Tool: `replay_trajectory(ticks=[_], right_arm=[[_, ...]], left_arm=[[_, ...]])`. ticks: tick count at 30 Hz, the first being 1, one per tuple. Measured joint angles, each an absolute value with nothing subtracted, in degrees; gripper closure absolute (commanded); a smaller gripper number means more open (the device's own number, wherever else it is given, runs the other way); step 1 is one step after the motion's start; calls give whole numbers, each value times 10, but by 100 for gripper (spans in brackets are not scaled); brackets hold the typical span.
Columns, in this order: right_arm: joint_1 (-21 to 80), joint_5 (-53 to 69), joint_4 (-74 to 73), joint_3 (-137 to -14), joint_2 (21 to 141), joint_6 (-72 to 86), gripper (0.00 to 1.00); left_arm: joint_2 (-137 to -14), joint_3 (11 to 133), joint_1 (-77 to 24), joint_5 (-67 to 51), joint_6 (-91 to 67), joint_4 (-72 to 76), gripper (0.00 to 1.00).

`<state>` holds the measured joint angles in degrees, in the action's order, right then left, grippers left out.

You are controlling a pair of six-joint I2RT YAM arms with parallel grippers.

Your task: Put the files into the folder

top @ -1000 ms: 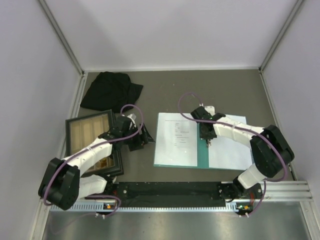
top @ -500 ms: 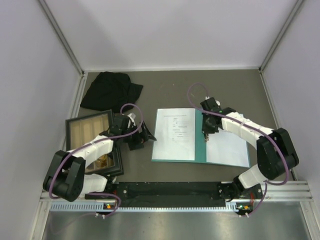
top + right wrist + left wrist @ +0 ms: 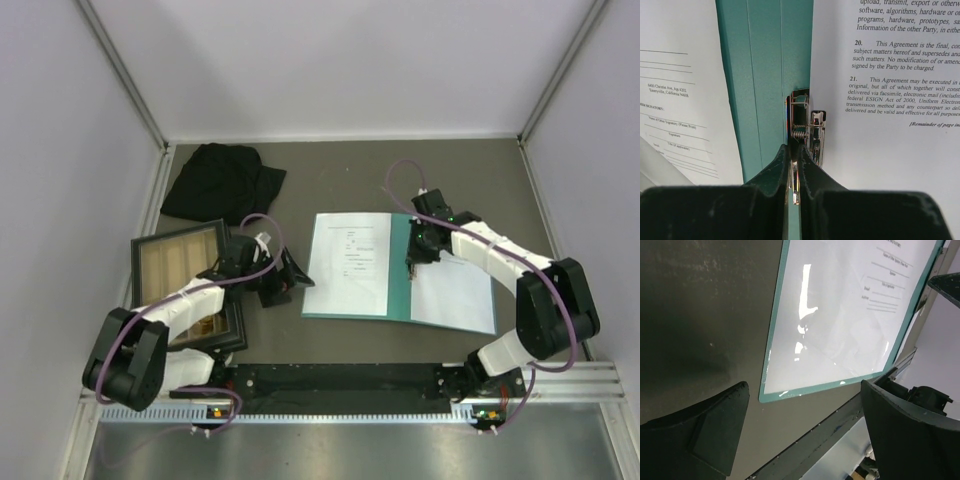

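Your right claw [image 3: 794, 150] was pinched almost closed on the thin metal clip [image 3: 807, 125] at the spine of the folder [image 3: 765, 75]. I'd judge that was to work the clamp so loose sheets could slide under it. Your left claw [image 3: 805, 405] hung spread wide with nothing in it, just off the folder's edge at 9 o'clock, probably ready to steady that flap.

The folder lay open and flat mid-table [image 3: 330, 190], between the arms. One of the files [image 3: 350, 265] rested on its 9 o'clock flap and a second sheet [image 3: 455, 295] on the 3 o'clock flap. I could not tell whether a third lay beneath.

Out at 9 o'clock sat the wooden tray [image 3: 180, 260], and far back at 11 o'clock a black cloth [image 3: 222, 180].
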<state>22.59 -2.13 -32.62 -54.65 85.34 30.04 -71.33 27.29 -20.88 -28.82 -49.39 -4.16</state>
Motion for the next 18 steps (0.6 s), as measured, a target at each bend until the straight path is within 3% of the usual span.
replay_trajectory(ticks=[8,18], right_arm=[[213,-14,-323,-584,896,327,100],[212,-1,-312,-594,932,362,100]], left_arm=[[-656,188,-209,-301,-611,30,4],[-673,123,-226,-299,-798,182,2]])
